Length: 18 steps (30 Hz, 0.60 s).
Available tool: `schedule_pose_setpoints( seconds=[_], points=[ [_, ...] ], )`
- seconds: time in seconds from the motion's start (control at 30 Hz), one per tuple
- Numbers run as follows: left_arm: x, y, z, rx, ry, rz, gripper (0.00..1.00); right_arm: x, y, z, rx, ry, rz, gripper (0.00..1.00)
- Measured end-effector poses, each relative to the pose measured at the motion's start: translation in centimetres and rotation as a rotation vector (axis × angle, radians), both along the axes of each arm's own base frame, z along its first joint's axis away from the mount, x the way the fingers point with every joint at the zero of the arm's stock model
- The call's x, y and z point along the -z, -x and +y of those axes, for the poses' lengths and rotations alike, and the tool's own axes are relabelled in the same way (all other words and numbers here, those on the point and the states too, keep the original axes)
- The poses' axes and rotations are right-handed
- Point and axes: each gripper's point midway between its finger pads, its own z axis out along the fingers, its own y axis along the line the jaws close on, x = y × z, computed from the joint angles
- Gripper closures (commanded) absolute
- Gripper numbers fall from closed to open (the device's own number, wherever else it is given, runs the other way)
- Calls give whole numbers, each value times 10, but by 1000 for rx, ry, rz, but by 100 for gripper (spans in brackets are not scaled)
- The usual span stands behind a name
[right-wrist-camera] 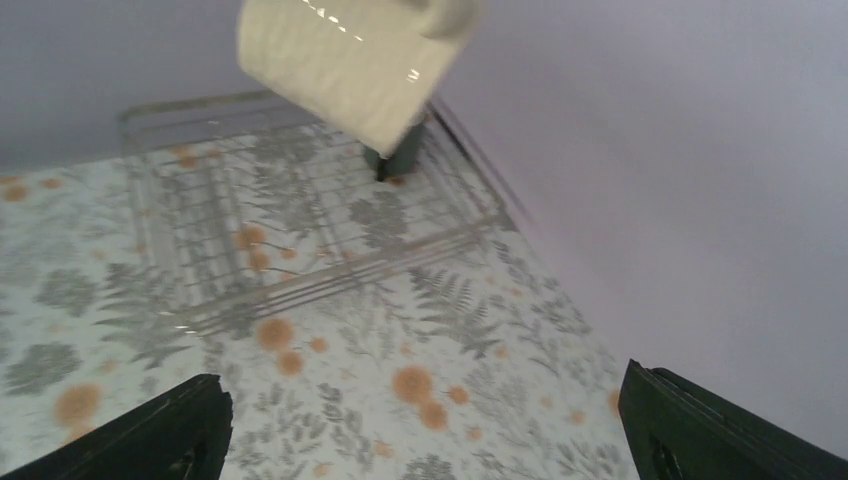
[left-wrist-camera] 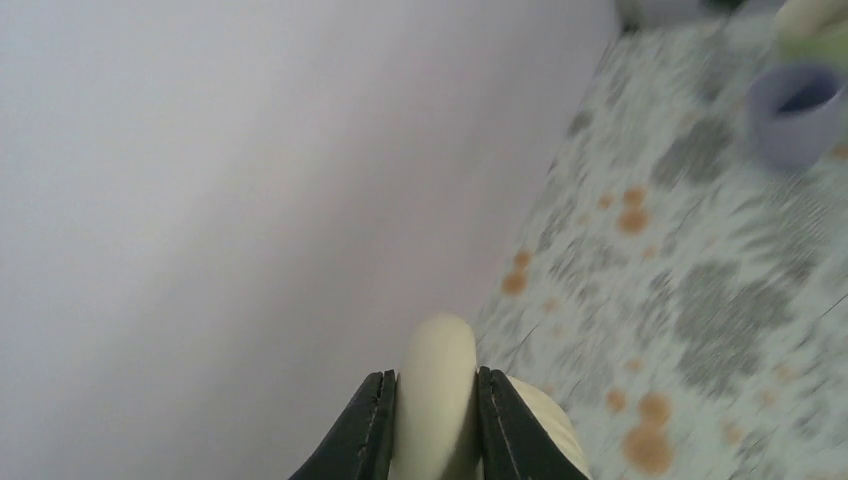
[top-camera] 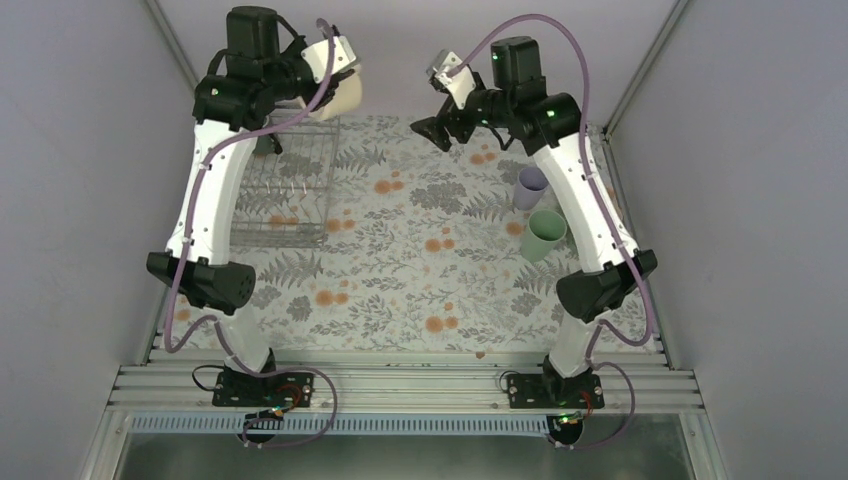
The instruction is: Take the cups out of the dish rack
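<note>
Left claw [left-wrist-camera: 435,380] pinching handle of cream-yellow mug [right-wrist-camera: 345,70], raised near dish rack [top-camera: 283,238]; right claw [right-wrist-camera: 420,385] spread wide.

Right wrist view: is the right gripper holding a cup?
No, the right gripper is wide open, with only the floral tablecloth in its gap.

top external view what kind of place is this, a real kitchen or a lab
Likely a robot test cell, not a kitchen: plain grey panel walls, an aluminium mounting rail, and a floral cloth staged with a dish rack.
</note>
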Motion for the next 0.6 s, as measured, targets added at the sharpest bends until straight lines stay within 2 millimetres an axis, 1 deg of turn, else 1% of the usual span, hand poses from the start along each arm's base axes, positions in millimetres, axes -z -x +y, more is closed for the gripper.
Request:
schedule_pose_setpoints(
  seconds=[0.07, 0.17, 0.23, 0.27, 0.37, 0.47, 0.53, 0.6],
  points=[
    [-8, 10, -15, 48, 108, 29, 98, 0, 7, 1, -66, -28, 35, 0],
    [-6, 26, -33, 132, 235, 118, 98, 8, 18, -5, -168, -59, 104, 0],
    [-6, 35, -44, 189, 287, 168, 98, 11, 26, -9, -227, -82, 135, 0],
    [-8, 42, -53, 234, 318, 195, 97, 11, 30, -12, -259, -96, 146, 0],
    [-16, 59, -70, 334, 373, 241, 98, 13, 44, -14, -351, -135, 185, 0],
    [-31, 74, -86, 451, 426, 264, 98, 14, 54, -9, -418, -165, 208, 1],
    [-38, 77, -94, 508, 443, 257, 98, 17, 57, -6, -450, -181, 226, 3],
    [-41, 79, -100, 545, 453, 261, 98, 23, 58, -3, -472, -195, 250, 3]
  ],
)
